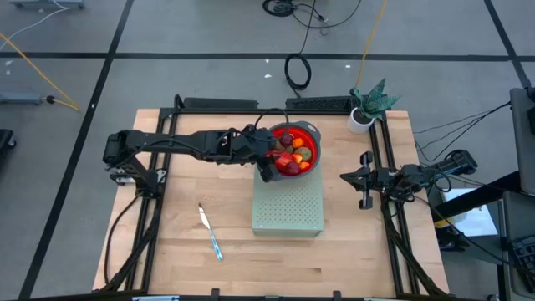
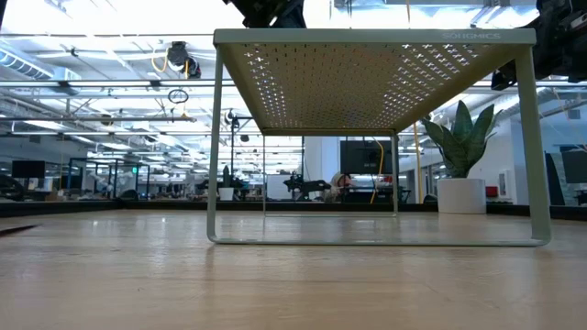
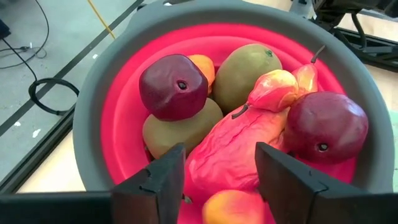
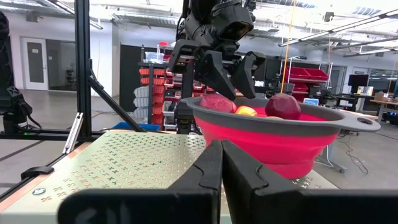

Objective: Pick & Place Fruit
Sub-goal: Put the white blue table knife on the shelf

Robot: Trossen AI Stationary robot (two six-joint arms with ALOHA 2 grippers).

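From above, the red collapsible bowl with a grey rim (image 1: 311, 132) stands on the far part of a pale green perforated metal stand (image 1: 288, 209), which sits on the light wooden counter (image 1: 175, 251). The fruit lies inside the bowl: dark red balls, brown-green ovals and small orange pieces. The left pincer (image 1: 272, 164) hangs over the bowl's near-left edge. The right pincer (image 1: 364, 179) waits well apart at the right side of the counter. A thin knife with a light-blue handle (image 1: 211, 232) lies on the wood, left of the stand. A small green plant in a white pot (image 1: 364, 109) stands at the far right corner.

At counter height, only the underside and legs of the green stand (image 2: 376, 82) show, with the potted plant (image 2: 459, 174) behind it.

From the left wrist, the left pincer (image 3: 221, 180) is spread and empty, its two dark fingers (image 3: 163, 180) just above the elongated red-orange fruit (image 3: 233, 152). Around this fruit lie two dark red balls (image 3: 173, 86), two brown-green ovals (image 3: 245, 68) and orange pieces, all inside the bowl (image 3: 99, 112).

From the right wrist, the right pincer (image 4: 221, 168) is pressed together with nothing in it. Beyond it the bowl (image 4: 267, 134) stands on the stand, and the left pincer (image 4: 227, 78) hangs open above the fruit.
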